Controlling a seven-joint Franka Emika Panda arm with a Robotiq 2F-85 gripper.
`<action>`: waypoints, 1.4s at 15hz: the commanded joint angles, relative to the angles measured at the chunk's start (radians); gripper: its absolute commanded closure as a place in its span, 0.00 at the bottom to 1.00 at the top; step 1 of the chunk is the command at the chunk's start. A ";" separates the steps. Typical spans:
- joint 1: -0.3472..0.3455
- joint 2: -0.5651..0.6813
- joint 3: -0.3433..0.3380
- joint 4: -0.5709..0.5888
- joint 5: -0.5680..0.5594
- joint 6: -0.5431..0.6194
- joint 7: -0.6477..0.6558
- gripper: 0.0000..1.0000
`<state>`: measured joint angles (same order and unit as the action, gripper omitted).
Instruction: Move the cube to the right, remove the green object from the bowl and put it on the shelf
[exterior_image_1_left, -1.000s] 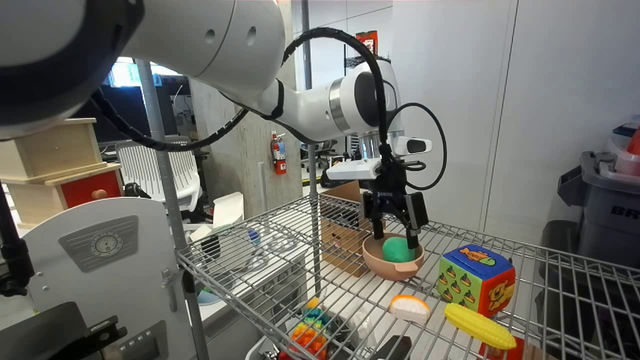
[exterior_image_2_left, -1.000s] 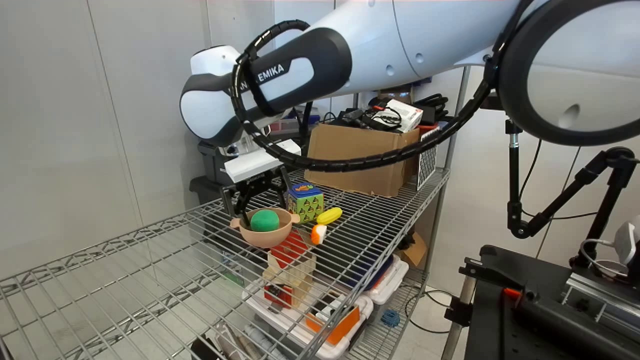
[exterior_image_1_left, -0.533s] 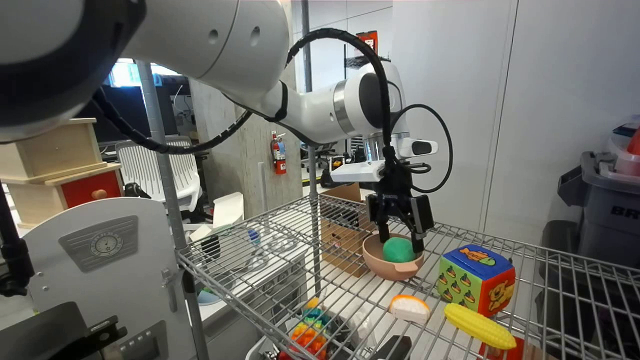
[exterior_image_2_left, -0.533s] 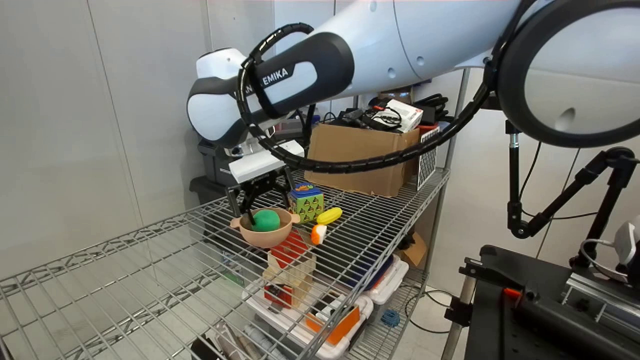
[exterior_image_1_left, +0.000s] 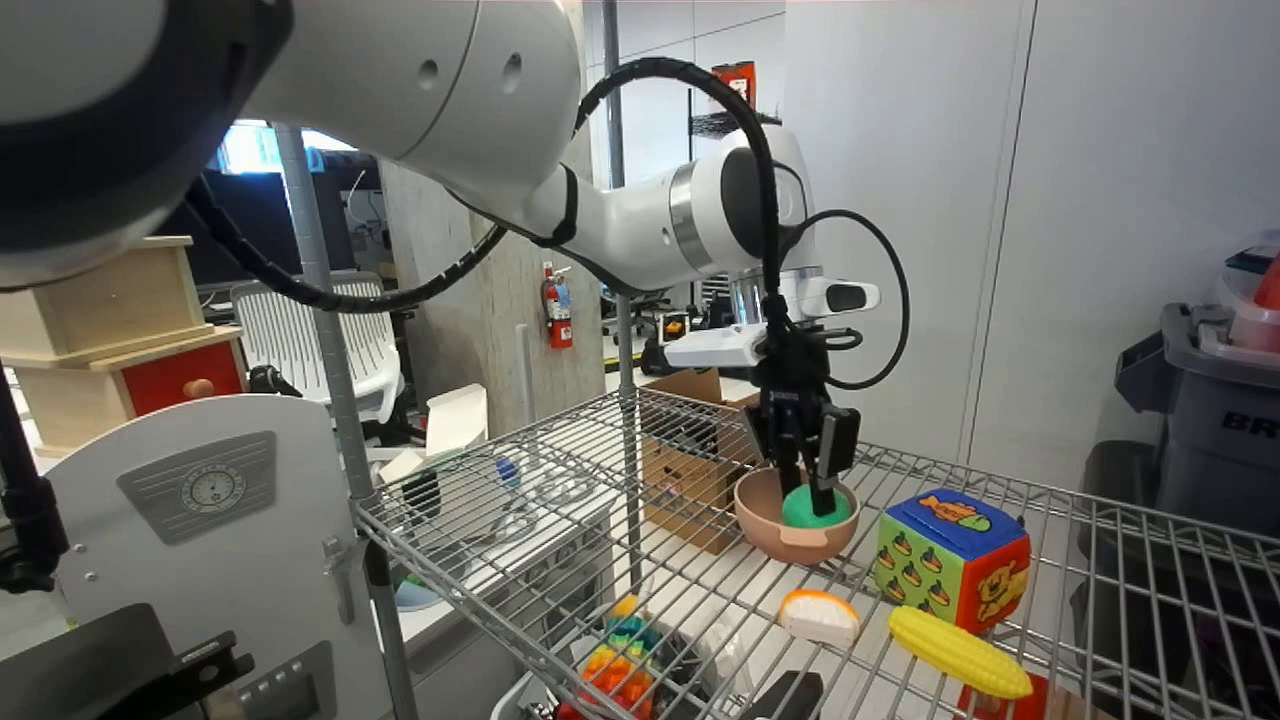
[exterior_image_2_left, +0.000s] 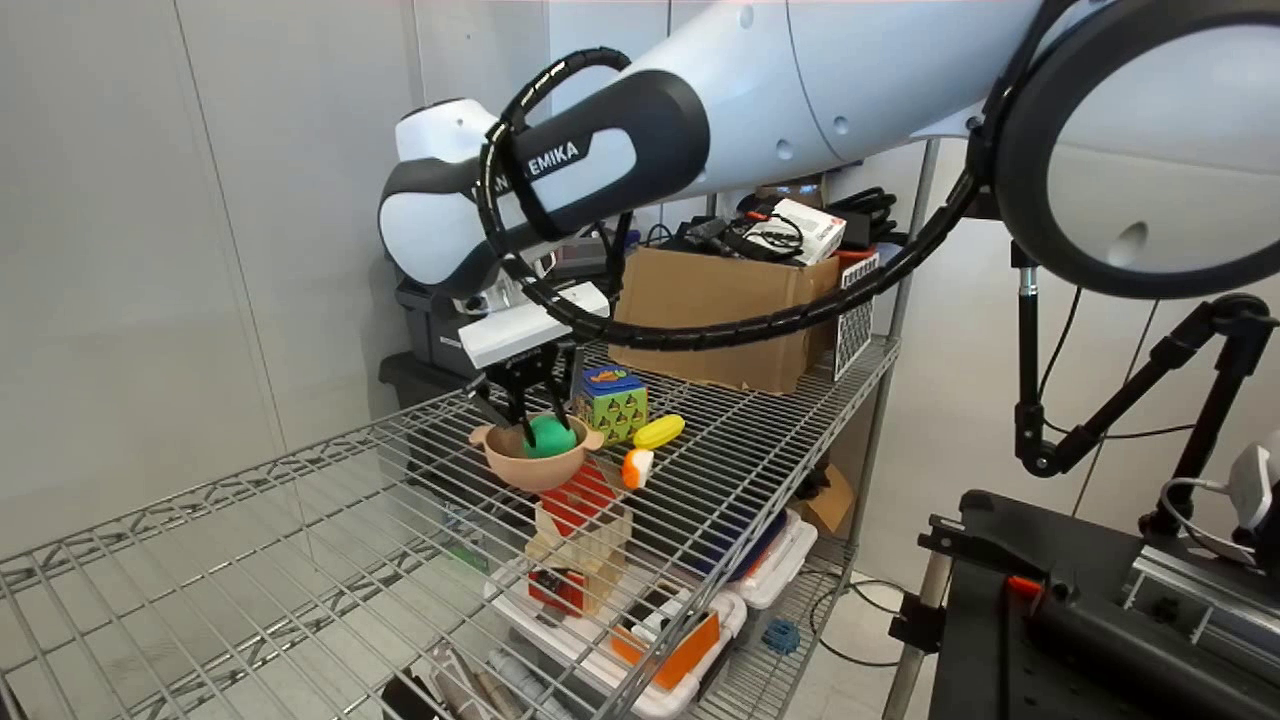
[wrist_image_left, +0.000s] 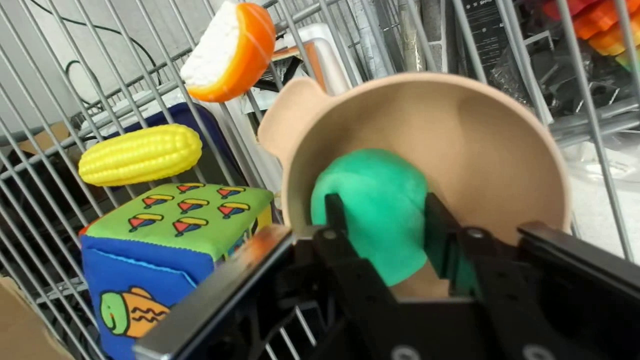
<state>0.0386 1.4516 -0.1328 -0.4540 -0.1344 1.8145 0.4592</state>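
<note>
Chrome wire makes up the shelf, which serves as the counter for this task. Over it reaches the arm, ending in a gripper that points steeply down. Beneath the gripper stands the bowl, upright, and just beside it, with a narrow gap showing in an exterior view, the cube; whether the cube already counts as moved right, I cannot tell from here. The corn lies just beside the cube, out of the gripper's way. Then comes the ball, inside the bowl, and the coming move turns on how it sits there: between the two fingers, off the bowl's middle toward the cube's side. Those fingers appear clenched on the ball: in the wrist view the gap between them is narrower than the ball, which bulges past one of them. Being round, it offers no long axis to line up with, so the grip's direction should matter less than its firmness. The step in hand seems to be the grasp; next, I judge, comes a straight lift until ball and fingertips clear the rim, since an early sideways pull could drag the bowl along.
</note>
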 joint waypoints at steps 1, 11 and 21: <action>0.003 0.015 -0.020 0.023 0.001 0.007 0.029 0.90; 0.054 -0.058 -0.013 0.013 -0.002 0.006 0.000 0.96; 0.213 0.058 -0.020 0.067 -0.036 -0.003 -0.011 0.96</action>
<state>0.2238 1.4164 -0.1422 -0.4614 -0.1450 1.8293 0.4655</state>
